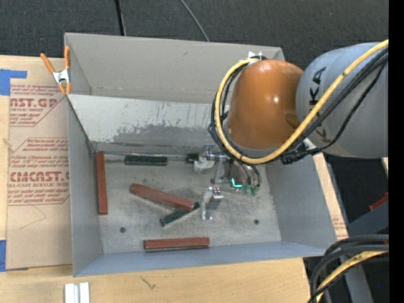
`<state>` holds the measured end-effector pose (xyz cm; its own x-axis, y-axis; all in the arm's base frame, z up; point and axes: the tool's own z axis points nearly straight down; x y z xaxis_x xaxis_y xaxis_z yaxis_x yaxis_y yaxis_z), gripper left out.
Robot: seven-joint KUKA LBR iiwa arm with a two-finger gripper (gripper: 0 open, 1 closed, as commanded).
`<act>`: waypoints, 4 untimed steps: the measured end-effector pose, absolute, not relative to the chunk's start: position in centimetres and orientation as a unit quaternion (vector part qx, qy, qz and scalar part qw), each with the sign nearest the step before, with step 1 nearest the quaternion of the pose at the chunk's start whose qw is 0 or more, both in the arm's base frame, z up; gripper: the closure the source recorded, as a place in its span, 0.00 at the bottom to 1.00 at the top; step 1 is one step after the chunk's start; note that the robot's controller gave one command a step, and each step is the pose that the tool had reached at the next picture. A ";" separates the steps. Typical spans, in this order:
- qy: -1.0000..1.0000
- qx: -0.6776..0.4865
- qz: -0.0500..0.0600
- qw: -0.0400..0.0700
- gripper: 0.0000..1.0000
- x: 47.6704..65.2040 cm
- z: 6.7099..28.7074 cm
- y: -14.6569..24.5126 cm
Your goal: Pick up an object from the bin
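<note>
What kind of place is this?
Probably a robot lab or test bench: a big robot arm reaches into a grey metal bin holding a few reddish-brown bars and dark green sticks.

**Five slim bars on the bin floor**

A short dark green bar (178, 216) lies flat near the middle of the grey bin (265, 229). It is tilted, with its right end raised toward the back wall. Just behind it a slanted red-brown bar (162, 196) lies flat, sloping the opposite way. Their right ends come close together, but whether they touch cannot be told. A long dark green bar (146, 161) lies along the foot of the back wall. A left red-brown bar (101, 183) lies lengthwise against the left wall. A front red-brown bar (176, 243) lies nearly level beside the front wall, well apart from the others.
</note>
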<state>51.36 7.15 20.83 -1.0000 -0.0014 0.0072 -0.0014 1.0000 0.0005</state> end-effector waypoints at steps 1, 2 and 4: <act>-1.000 0.000 0.000 0.000 0.00 51.5 21.2 7.1; -1.000 0.006 -0.001 -0.004 0.00 52.4 15.8 6.2; -0.999 0.043 -0.001 -0.006 1.00 51.2 7.8 5.5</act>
<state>51.18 5.54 7.84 -0.9962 -0.0856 -0.0124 -0.0857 0.9963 0.0014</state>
